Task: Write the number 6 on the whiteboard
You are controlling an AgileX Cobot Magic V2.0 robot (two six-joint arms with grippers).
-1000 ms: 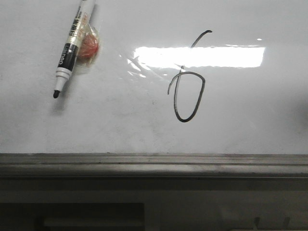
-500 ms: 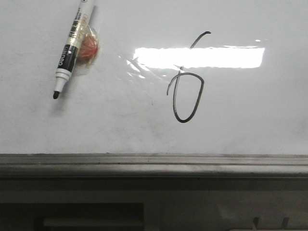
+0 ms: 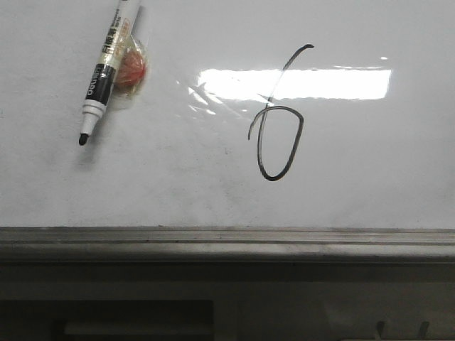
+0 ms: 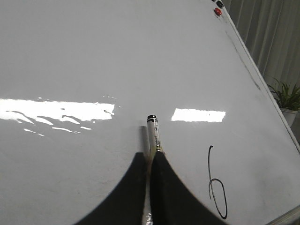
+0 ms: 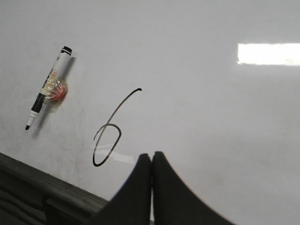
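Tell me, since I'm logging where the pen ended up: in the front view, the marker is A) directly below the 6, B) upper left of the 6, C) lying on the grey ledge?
B: the marker sits on the whiteboard up and left of the number 6, tip pointing down.

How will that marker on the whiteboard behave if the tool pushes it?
Probably stiff and light: the marker is a slim plastic barrel. The red lump taped beside it may be a magnet, so it might slide on the glossy whiteboard rather than roll. Its bare tip could smear ink.
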